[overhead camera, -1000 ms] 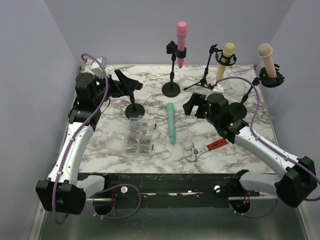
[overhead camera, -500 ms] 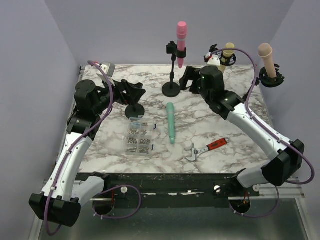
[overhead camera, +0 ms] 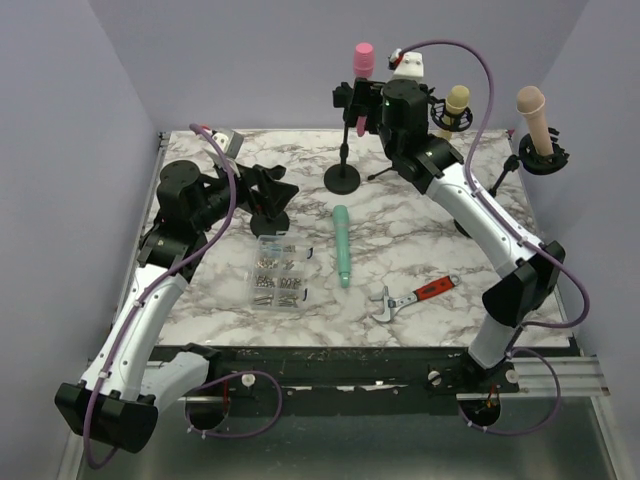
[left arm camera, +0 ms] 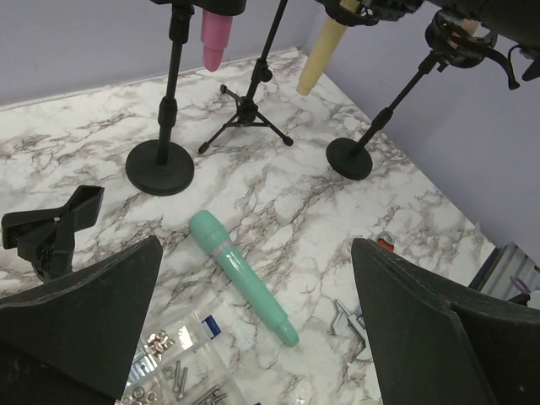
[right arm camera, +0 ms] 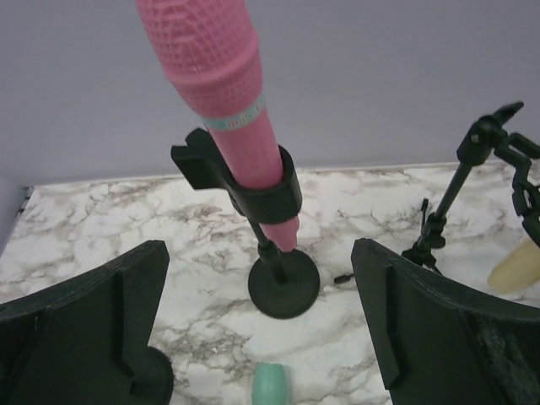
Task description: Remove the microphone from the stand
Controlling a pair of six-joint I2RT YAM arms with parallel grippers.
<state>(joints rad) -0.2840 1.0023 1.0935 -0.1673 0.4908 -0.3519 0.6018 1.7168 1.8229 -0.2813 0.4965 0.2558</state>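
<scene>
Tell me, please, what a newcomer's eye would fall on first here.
The pink microphone stands out, clipped in its black stand at the back centre of the table, with the open right gripper hovering beside it. A teal microphone lies loose mid-table.

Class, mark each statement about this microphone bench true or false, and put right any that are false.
1. The pink microphone sits in its stand's clip. True.
2. The right gripper is shut on the pink microphone. False: its jaws stand open, facing the microphone without gripping it.
3. The teal microphone lies flat on the table. True.
4. In the top view, the wrench lies left of the screw box. False: it lies to the right of the box.
</scene>
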